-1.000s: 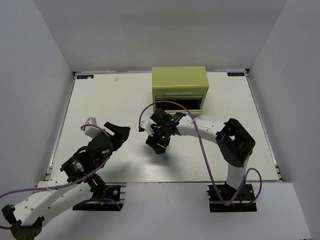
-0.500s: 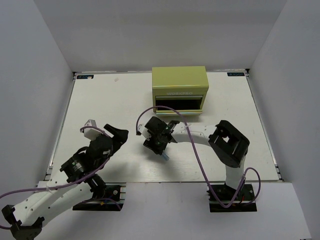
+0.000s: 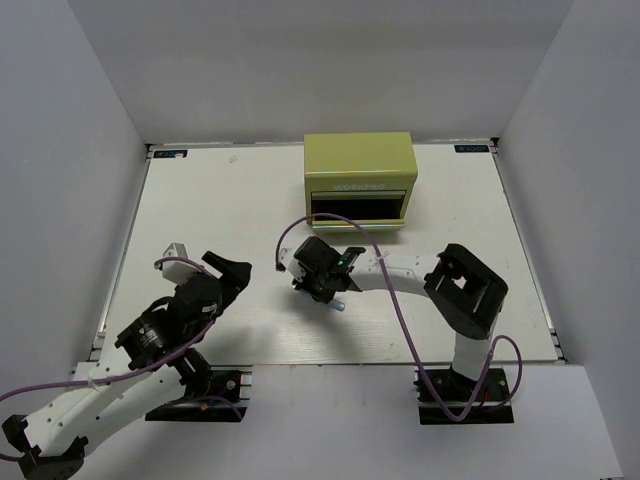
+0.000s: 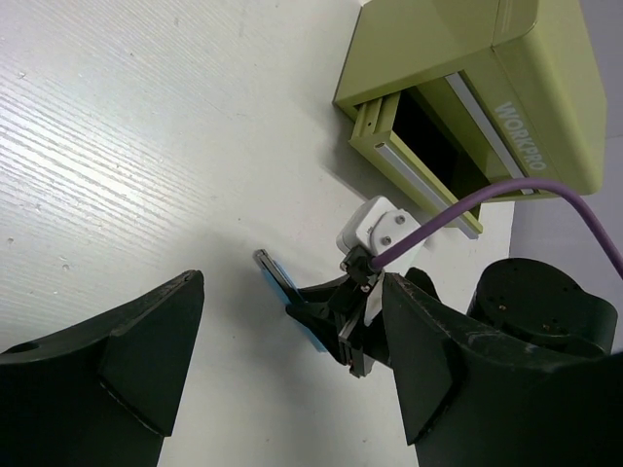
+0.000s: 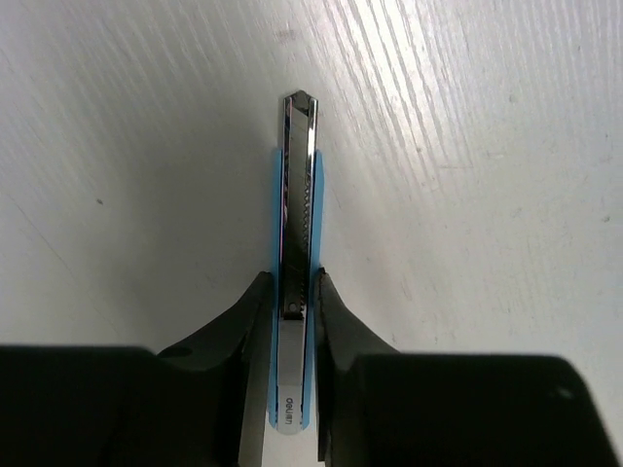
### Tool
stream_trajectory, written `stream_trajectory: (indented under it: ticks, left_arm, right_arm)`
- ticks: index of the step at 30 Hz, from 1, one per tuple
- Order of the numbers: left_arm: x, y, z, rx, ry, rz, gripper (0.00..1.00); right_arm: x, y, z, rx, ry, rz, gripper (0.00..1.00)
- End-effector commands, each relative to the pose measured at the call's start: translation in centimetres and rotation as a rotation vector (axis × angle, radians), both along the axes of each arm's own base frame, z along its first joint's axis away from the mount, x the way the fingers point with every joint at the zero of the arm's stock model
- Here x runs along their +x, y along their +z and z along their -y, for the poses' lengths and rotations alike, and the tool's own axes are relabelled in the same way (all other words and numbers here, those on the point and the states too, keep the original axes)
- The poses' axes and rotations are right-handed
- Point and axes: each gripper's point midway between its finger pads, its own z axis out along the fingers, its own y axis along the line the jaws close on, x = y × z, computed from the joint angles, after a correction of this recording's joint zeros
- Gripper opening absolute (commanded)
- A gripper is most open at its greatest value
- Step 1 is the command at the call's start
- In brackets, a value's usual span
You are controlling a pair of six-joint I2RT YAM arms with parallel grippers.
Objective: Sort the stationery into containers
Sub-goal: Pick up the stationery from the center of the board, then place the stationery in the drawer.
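Observation:
A thin blue stick-like cutter (image 5: 297, 195) with a metal rail lies flat on the white table. My right gripper (image 5: 295, 292) is shut on its rear half, one finger on each long side. In the top view the right gripper (image 3: 323, 282) is at mid-table, with the cutter's end (image 3: 339, 306) poking out toward the near side. The yellow-green chest (image 3: 360, 168) stands at the back, its lower drawer (image 3: 356, 222) pulled out. My left gripper (image 4: 290, 302) is open and empty, hovering left of the cutter (image 4: 275, 277). No other sticks show.
White walls close in the table on the left, back and right. The right arm's purple cable (image 3: 395, 290) loops over the table between the gripper and the chest. The chest also shows in the left wrist view (image 4: 458, 49).
My right gripper has closed on the cutter. The left arm has drawn back slightly toward the near edge.

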Motion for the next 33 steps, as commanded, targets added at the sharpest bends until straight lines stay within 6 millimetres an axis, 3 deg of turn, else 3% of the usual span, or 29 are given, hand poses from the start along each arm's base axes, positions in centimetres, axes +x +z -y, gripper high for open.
stream_trajectory:
  ticks: [1,4,7,14,21,26,29,31,32,33]
  left_arm:
    - [0.2,0.9,-0.7,-0.009,0.036,0.018,0.84]
    - [0.1,0.5,-0.5,-0.013,0.032,0.007,0.84]
    - [0.1,0.3,-0.2,-0.022,0.023,0.007,0.84]
    - [0.2,0.1,0.6,-0.048,-0.003,0.008,0.84]
    - [0.3,-0.2,1.0,-0.058,-0.011,0.011,0.84]
    - [0.4,-0.6,1.1,-0.044,-0.015,0.007,0.85]
    - [0.5,-0.4,1.2,-0.051,-0.015,0.013,0.85]
    - [0.5,-0.4,1.2,-0.051,-0.015,0.013,0.85]
    - [0.5,-0.4,1.2,-0.051,-0.015,0.013,0.85]
    - [0.5,-0.4,1.2,-0.051,-0.015,0.013,0.85]
  right_arm:
    - [-0.1,-0.5,2.9,-0.087,0.041,0.01,0.0]
    - [2.1,4.7,1.8,0.01,0.094,0.129,0.0]
    - [4.5,8.5,1.4,0.043,0.147,0.242,0.0]
    - [8.6,12.8,3.2,0.054,0.202,0.407,0.0]
    - [13.4,15.1,6.2,-0.036,0.271,0.588,0.0]
    - [16.0,17.0,6.9,-0.047,0.346,0.662,0.0]
    - [17.8,16.7,7.7,-0.087,0.353,0.669,0.0]
    - [18.3,15.4,7.8,-0.085,0.379,0.618,0.0]
    - [18.7,16.0,7.6,-0.076,0.385,0.624,0.0]
    - [19.0,14.9,7.8,-0.087,0.393,0.599,0.0]
